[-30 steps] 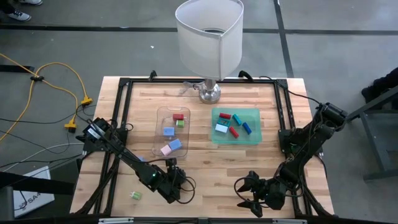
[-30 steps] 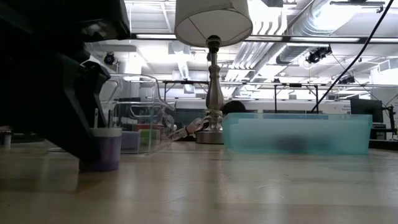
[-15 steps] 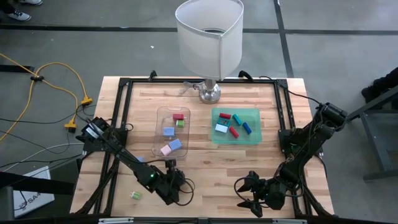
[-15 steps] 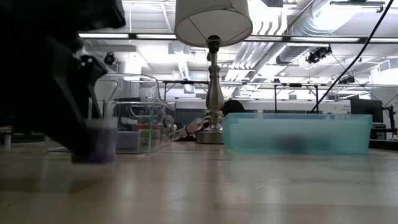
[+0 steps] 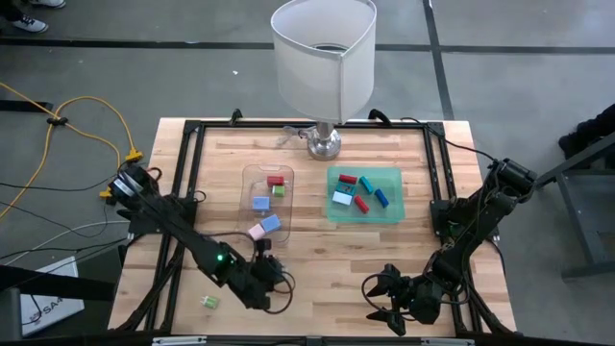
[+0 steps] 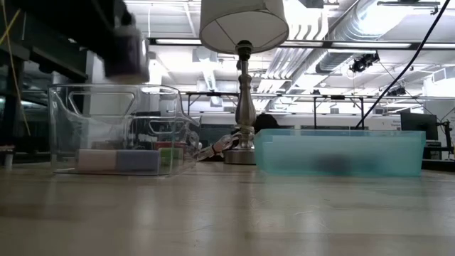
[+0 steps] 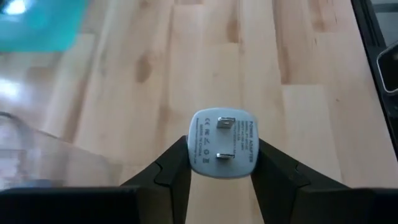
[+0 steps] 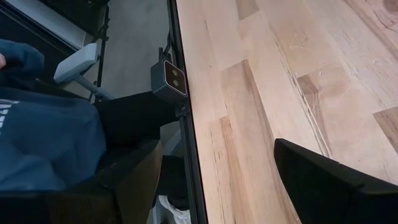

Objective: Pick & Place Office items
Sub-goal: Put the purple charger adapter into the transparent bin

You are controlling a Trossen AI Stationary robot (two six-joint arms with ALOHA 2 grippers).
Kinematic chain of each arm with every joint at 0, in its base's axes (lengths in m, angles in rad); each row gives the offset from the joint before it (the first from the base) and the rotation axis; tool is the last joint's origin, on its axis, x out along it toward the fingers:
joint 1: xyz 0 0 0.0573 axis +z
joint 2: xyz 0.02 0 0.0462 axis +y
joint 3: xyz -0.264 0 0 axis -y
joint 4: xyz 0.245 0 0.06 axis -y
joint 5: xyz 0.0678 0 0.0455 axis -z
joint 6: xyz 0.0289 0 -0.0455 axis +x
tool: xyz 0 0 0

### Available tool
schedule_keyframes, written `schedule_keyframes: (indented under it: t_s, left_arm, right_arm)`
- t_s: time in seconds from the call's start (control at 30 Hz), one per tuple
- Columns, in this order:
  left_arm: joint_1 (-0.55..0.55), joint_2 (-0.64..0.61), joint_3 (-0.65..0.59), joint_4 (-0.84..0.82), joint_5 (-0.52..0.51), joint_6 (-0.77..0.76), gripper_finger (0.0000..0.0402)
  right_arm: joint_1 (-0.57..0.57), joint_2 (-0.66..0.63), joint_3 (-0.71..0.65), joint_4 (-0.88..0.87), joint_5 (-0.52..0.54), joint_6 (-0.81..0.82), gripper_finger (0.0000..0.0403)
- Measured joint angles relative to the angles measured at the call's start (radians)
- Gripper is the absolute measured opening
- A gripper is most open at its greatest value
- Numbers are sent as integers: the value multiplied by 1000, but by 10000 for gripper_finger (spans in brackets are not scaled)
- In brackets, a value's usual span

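Several items already lie sorted: red, green, blue and pink blocks sit in the clear tray [image 5: 265, 201], and red, teal, blue and pale pieces lie on the green tray [image 5: 364, 195]. By this reckoning the job is well along but not finished. A small green piece [image 5: 209, 302] remains on the table near its front edge, behind and to the outer side of the left claw, and one more item is in the air.

The left claw [image 7: 222, 163] is partly closed, its two dark fingers [image 7: 176, 169] pressing the sides of a pale plug adapter [image 7: 222, 142] with two metal prongs facing the wrist camera. The adapter is clear of the wood, lifted off the table. In the high view the left claw [image 5: 267, 272] hangs just short of the clear tray's near end, so the tray lies straight ahead of it; the green tray is ahead and off to its inner side. A likely next step is to carry the adapter forward over a tray and release it.

The right claw [image 5: 380, 297] waits near the front edge, fingers spread wide, holding nothing.
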Motion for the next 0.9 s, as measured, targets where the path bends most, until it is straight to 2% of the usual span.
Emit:
schedule_keyframes:
  t_s: [0.33,0.5,0.9]
  left_arm:
    - [99,-189,0,-178,2,0,128]
    - [183,-291,0,-273,28,29,128]
    - [485,-321,0,-325,282,208,127]
  right_arm:
    - [0,0,0,0,0,0,298]
    - [0,0,0,0,0,0,298]
    - [0,0,0,0,0,0,298]
